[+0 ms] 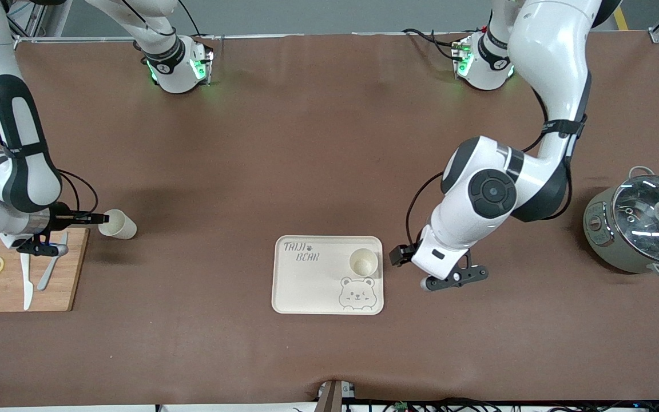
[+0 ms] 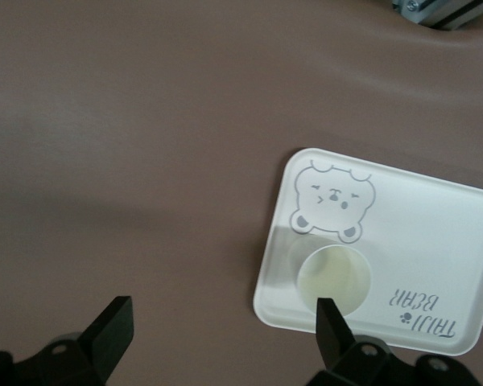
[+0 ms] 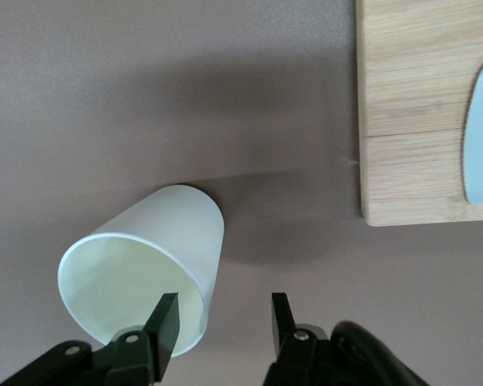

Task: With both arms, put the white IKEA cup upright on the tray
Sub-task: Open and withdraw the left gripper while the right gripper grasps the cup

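The cream tray (image 1: 306, 286) with "TAIJI BEAR" lettering lies nearer the front camera, mid-table. One white cup (image 1: 363, 262) stands upright on it by the bear face; it also shows in the left wrist view (image 2: 332, 277) on the tray (image 2: 435, 241). My left gripper (image 1: 399, 255) hangs open and empty just off the tray's edge, over bare table (image 2: 223, 318). A second white cup (image 1: 118, 224) stands upright beside the wooden board. My right gripper (image 1: 94, 217) is open at its mouth (image 3: 224, 318); one finger (image 3: 166, 320) is inside the cup (image 3: 153, 257), the other outside the rim.
A wooden cutting board (image 1: 49, 297) with two lemon slices, a white knife and a grey utensil lies at the right arm's end. A grey pot with a glass lid (image 1: 644, 229) stands at the left arm's end. The table has a brown mat (image 1: 284, 143).
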`<state>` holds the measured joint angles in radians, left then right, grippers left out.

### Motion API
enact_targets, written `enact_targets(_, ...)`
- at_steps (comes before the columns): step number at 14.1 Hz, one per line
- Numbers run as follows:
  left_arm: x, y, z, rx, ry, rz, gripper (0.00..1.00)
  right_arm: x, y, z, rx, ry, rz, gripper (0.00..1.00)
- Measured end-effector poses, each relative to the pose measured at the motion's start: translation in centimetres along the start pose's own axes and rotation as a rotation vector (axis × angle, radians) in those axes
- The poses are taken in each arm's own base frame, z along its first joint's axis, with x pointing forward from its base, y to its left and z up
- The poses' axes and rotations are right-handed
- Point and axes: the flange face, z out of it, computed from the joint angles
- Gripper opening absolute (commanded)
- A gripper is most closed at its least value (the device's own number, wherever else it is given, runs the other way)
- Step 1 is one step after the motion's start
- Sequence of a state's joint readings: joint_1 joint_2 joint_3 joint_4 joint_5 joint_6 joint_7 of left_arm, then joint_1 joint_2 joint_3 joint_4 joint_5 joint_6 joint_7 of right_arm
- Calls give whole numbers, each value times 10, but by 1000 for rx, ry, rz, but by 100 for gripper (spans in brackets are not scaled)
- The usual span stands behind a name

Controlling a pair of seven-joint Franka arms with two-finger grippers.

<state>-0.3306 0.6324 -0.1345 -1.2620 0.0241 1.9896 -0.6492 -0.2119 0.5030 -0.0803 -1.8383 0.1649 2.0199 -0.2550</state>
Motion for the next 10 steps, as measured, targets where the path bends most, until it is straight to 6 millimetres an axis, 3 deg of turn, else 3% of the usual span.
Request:
enact_targets(1, 1, -6, -9, 22, -2, 5, 100, 0, 0, 3, 2, 6, 3, 19)
enact_targets(3, 3, -22, -28, 60, -10, 36, 100, -2, 1, 9, 4, 4, 6, 0)
enact_targets(7, 20, -83, -83, 100, -37, 88, 100, -3, -3, 11, 11, 3, 4, 0)
enact_targets(10, 27, -134, -117, 110, -37, 124, 100, 0, -27, -4, 10, 13, 5, 0)
